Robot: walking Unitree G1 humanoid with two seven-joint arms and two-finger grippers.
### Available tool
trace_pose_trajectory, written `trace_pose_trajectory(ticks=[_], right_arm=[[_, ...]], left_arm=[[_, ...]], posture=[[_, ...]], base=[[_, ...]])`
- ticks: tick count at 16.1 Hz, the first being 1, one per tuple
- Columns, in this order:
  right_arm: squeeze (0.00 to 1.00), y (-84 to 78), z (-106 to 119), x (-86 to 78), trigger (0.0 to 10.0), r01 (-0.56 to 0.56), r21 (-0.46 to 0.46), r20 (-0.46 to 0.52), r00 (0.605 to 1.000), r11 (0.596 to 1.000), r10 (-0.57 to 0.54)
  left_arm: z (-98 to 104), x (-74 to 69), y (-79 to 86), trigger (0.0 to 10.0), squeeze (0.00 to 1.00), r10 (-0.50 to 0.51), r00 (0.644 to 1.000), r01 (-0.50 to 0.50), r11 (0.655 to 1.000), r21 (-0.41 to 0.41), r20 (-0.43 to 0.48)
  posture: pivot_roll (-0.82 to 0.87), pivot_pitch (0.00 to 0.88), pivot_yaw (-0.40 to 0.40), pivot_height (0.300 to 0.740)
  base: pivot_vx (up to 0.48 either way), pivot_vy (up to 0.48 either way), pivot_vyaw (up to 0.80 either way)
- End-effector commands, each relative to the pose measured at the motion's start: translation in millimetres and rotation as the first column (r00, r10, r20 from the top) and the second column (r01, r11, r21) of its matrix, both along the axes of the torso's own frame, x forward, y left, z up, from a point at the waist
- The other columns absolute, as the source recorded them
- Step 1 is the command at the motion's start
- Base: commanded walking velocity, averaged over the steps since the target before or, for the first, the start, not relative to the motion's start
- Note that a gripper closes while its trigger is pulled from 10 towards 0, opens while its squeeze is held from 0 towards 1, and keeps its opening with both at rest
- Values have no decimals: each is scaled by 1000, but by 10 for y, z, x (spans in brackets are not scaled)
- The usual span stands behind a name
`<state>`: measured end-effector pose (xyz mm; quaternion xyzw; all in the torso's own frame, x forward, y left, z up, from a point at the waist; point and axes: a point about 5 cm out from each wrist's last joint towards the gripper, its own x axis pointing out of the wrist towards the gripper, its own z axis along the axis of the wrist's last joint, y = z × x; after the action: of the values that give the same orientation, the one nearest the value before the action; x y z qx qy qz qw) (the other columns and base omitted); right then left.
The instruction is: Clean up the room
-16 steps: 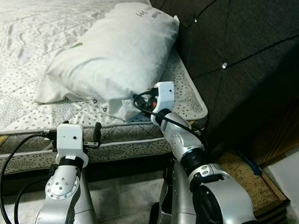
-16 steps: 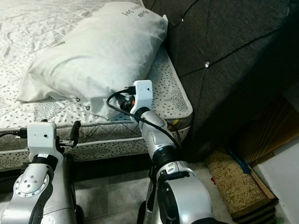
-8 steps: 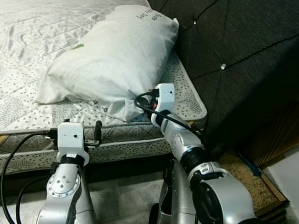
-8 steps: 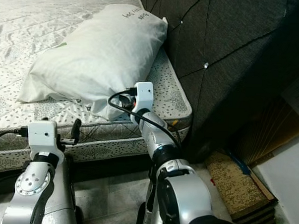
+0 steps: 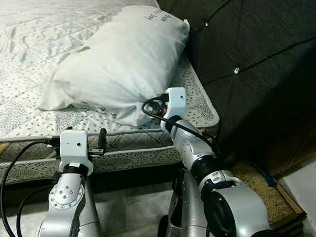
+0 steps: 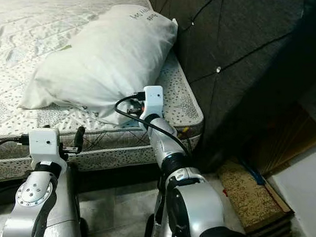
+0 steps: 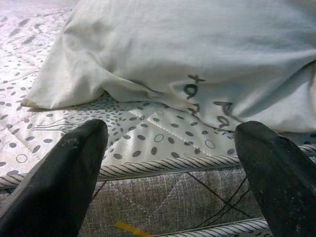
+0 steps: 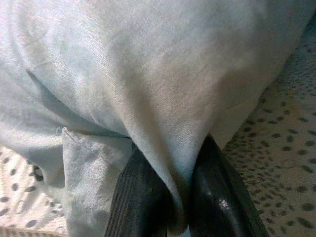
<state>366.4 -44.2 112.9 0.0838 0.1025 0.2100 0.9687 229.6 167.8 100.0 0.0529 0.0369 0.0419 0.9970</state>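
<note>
A big white pillow (image 5: 118, 59) lies on the bare dotted mattress (image 5: 22, 112), its far end against the dark tufted headboard (image 5: 239, 54). My right gripper (image 8: 173, 197) is shut on the pillow's near corner, with cloth pinched between its two black fingers (image 8: 140, 197). From the head view only its white wrist block (image 5: 174, 101) shows at that corner. My left gripper (image 7: 173, 168) stands open just off the mattress's front edge, nothing between its fingertips (image 7: 64, 173), facing the pillow's (image 7: 197, 54) near side with printed letters.
The mattress's piped edge (image 5: 130, 149) runs in front of both arms. A dark gap lies under the bed. On the right, beside the headboard, a brown mat (image 5: 265, 191) and a white surface (image 5: 307, 183) sit on the floor.
The pillow's near corner looks much as before, still held by the right gripper, which has barely moved. The left arm has held its place.
</note>
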Motion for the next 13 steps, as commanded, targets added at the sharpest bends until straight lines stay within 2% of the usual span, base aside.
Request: trace_pose_trajectory(ticks=[1, 2, 4, 5, 7, 8, 9, 11, 13], right_arm=[[0, -328, 160, 148, 0, 139, -2, 62, 988, 990, -139], [0, -371, 177, 163, 0, 155, -2, 67, 986, 988, -155], [0, -823, 304, 266, 0, 301, -37, 120, 948, 953, -295], [0, -973, 344, 283, 0, 350, -42, 137, 930, 936, -341], [0, -1392, 461, 297, 0, 480, -61, 194, 866, 875, -461], [0, -1529, 482, 284, 0, 519, -71, 208, 843, 852, -496], [0, -1887, 410, 191, 0, 603, -80, 180, 792, 794, -584], [0, -1910, 231, 98, 0, 578, -137, 170, 814, 805, -555], [0, -1811, -43, -35, 0, 529, -163, 123, 848, 833, -515]], left_arm=[[-4, 21, -27, 10000, 0, -17, 1000, 17, 1000, 0, 2], [-4, 24, -29, 10000, 0, -19, 1000, 19, 1000, 0, 4], [4, 53, -45, 10000, 0, -26, 1000, 26, 1000, 0, 15], [1, 56, -43, 10000, 0, -25, 1000, 25, 1000, 0, 14], [-8, 59, -39, 10000, 0, -26, 1000, 26, 1000, 0, 13], [-12, 58, -38, 10000, 0, -27, 1000, 27, 1000, 1, 11], [-53, 50, -45, 10000, 0, -32, 999, 32, 999, -2, 1], [-91, 48, -62, 10000, 0, -46, 999, 46, 999, 0, -15], [-63, 89, -63, 10000, 0, -56, 998, 56, 998, 1, -9]], posture=[[91, 0, -102, 464], [91, 0, -102, 464], [92, 0, -100, 464], [91, 0, -100, 464], [87, 0, -99, 464], [87, 0, -99, 464], [80, 0, -113, 464], [69, 0, -103, 464], [62, 0, -84, 464]], base=[[0, 0, 0], [0, 0, 0], [0, 0, 0], [0, 0, 0], [0, 0, 0], [0, 0, 0], [0, 0, 0], [0, 0, 0], [0, 0, 0]])
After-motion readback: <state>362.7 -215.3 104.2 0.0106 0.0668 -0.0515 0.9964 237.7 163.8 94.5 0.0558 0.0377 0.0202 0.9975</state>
